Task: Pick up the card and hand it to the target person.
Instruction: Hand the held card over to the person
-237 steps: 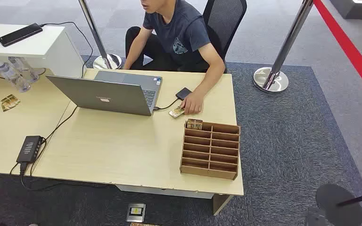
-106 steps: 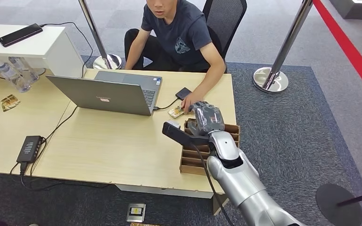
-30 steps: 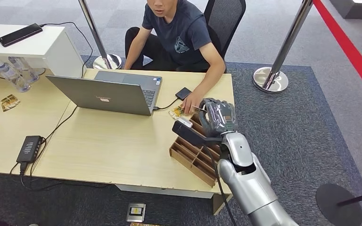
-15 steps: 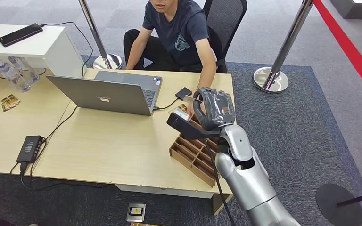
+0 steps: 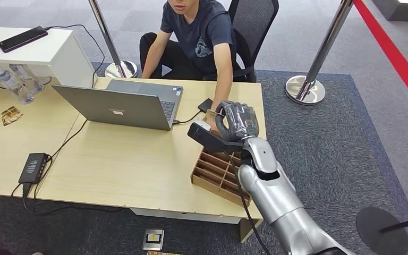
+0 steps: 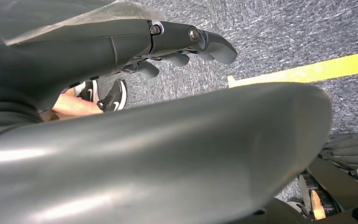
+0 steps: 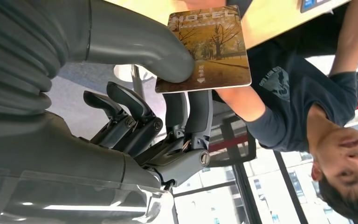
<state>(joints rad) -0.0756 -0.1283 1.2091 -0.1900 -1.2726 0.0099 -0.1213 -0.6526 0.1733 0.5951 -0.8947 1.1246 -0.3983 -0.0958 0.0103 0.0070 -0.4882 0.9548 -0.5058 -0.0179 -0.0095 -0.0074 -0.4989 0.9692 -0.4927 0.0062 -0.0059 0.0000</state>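
My right hand (image 5: pixel 237 121) is raised over the desk's far right end, just in front of the seated person (image 5: pixel 202 37). Its thumb and fingers pinch a brown hotel card (image 7: pixel 209 46) printed with autumn trees. The card points toward the person, whose forearm (image 5: pixel 221 79) reaches down to the desk beside my hand. Under my forearm lies the wooden slotted card box (image 5: pixel 218 172), skewed on the light wooden desk (image 5: pixel 122 170). My left hand (image 6: pixel 186 44) hangs over grey carpet, fingers loosely apart and holding nothing.
An open grey laptop (image 5: pixel 122 106) with a cable and a small black box (image 5: pixel 207 104) stands left of my hand. A black power strip (image 5: pixel 32 167) lies at the left. Chrome stanchion bases (image 5: pixel 305 89) (image 5: pixel 121 69) stand behind the desk, near the person's office chair (image 5: pixel 252 21).
My right arm came in and lifted a card from the box, which got twisted askew. Over the last second the hand carried the card left toward the person, whose arm shifted.
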